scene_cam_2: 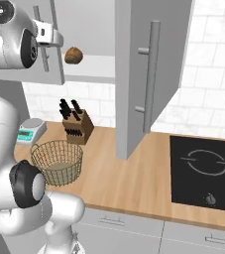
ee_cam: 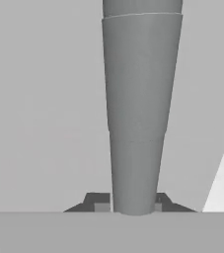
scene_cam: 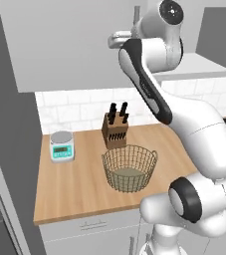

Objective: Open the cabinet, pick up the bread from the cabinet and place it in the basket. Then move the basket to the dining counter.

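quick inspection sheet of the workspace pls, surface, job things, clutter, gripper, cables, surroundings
surface: wood counter, white tile behind
job's things: basket upright on the counter, no bread inside; bread on the cabinet shelf; right cabinet door swung open, left door looks shut
clutter: knife block behind the basket; kitchen scale to its left
grippers: gripper closed on the left door's bar handle
cables: nothing seen
surroundings: black cooktop at the right; drawer fronts below the counter
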Robot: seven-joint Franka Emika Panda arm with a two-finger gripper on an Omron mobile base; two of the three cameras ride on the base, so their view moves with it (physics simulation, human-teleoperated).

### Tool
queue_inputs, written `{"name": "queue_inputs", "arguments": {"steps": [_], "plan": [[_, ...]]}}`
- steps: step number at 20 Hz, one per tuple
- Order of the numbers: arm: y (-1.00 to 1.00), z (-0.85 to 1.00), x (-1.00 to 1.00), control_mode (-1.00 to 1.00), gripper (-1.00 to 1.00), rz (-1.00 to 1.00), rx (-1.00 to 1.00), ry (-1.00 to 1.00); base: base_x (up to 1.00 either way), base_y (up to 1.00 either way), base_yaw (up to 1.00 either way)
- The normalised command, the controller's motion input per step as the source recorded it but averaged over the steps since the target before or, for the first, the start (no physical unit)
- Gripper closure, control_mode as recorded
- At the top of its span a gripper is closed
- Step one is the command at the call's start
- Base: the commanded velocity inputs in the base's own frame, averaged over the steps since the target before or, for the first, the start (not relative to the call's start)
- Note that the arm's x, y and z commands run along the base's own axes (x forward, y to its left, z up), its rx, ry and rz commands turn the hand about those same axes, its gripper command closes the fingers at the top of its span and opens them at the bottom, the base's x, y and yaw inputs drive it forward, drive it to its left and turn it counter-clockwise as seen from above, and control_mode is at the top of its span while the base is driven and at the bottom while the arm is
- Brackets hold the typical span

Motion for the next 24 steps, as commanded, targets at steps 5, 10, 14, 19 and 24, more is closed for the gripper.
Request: {"name": "queue_inputs", "arguments": {"steps": [5,10,14,19,24], "plan": [[1.0,0.0,-1.0,-1.0,1.0,0.22,0.03,-0.13,0.0,0.0,0.0],[1.0,0.0,-0.82,-1.0,1.0,0.05,0.0,-0.19,0.0,0.0,0.0],[1.0,0.03,-0.91,-1.0,1.0,0.0,0.0,-0.01,0.0,0.0,0.0],[1.0,0.12,-1.0,-1.0,1.0,0.0,0.0,0.04,0.0,0.0,0.0],[1.0,-0.01,-1.0,-1.0,1.0,0.0,0.0,0.0,0.0,0.0,0.0]]}}
